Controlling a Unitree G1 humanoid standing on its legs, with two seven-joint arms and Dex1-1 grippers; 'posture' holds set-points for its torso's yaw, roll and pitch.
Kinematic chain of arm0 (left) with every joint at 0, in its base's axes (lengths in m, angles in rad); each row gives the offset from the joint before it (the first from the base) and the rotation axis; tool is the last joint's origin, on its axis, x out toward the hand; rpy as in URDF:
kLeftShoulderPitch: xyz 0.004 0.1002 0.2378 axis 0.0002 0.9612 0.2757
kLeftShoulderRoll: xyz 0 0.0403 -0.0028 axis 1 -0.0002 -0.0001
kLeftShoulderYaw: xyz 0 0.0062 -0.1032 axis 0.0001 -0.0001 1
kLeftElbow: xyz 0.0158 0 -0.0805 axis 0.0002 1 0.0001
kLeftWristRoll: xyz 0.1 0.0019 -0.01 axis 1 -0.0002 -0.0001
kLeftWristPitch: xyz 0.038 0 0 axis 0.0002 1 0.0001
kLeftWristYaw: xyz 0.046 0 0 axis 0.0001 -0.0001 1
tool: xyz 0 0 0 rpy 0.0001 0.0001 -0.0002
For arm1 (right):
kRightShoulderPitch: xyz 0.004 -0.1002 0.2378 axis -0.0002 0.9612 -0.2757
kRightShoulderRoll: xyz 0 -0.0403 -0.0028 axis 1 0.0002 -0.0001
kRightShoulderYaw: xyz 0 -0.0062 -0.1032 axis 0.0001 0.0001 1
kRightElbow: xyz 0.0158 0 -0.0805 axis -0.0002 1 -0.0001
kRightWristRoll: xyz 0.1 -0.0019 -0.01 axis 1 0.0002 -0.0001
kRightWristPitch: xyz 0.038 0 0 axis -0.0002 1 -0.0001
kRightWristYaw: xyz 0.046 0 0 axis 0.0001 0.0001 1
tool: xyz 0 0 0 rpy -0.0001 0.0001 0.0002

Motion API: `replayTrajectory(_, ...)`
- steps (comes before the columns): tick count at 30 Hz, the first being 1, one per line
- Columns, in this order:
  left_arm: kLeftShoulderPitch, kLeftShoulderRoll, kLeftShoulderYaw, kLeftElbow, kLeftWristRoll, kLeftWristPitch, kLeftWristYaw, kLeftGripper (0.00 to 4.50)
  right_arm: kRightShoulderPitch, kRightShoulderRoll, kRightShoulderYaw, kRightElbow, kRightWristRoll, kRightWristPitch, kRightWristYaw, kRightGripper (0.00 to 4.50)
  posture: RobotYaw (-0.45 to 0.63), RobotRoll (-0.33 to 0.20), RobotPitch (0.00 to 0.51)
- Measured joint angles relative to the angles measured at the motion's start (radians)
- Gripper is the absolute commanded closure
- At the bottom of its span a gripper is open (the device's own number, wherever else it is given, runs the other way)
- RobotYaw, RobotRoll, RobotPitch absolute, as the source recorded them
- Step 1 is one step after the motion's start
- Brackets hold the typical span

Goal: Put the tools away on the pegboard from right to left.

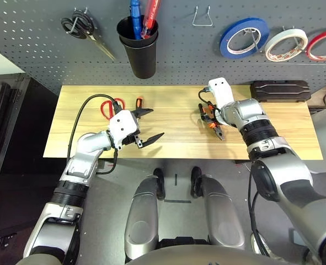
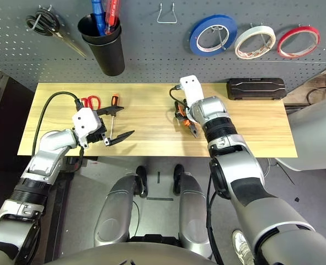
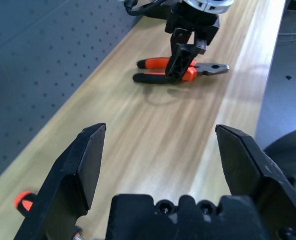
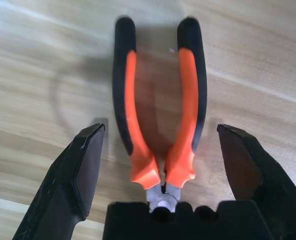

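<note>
Orange-and-black-handled pliers lie flat on the wooden table, right of centre. My right gripper hangs just over them, open, one finger on each side of the handles without touching them. Red-handled scissors and the slim screwdriver lie at the table's left. My left gripper hovers beside them, open and empty, pointing toward the pliers. A white tape roll hangs on the pegboard, between a blue roll and a red roll.
Black-handled scissors hang at the pegboard's upper left. A black cup holds blue and red items. A bare metal hook sits above the table's middle. A black case lies at the table's back right.
</note>
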Motion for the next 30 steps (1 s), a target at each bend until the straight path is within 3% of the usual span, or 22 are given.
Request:
replayTrajectory(11,0.029,0.0,0.003,-0.044,0.0,0.028,0.016,0.0,-0.071,0.005,0.026,0.228,-0.042,-0.167,0.041,0.01,0.17,0.0,0.396)
replayTrajectory(14,0.035,0.0,0.003,-0.056,0.0,0.034,0.017,0.0,-0.075,0.002,0.031,0.251,-0.052,-0.194,0.055,0.63,0.17,0.0,0.396)
replayTrajectory(17,0.04,0.0,0.003,-0.073,0.0,0.035,0.023,0.0,-0.076,-0.003,0.039,0.266,-0.06,-0.22,0.067,1.59,0.17,0.0,0.396)
replayTrajectory(30,0.045,-0.001,0.003,-0.079,-0.002,0.043,0.034,0.0,-0.049,-0.029,0.044,0.235,-0.062,-0.262,0.073,1.59,0.18,0.0,0.383)
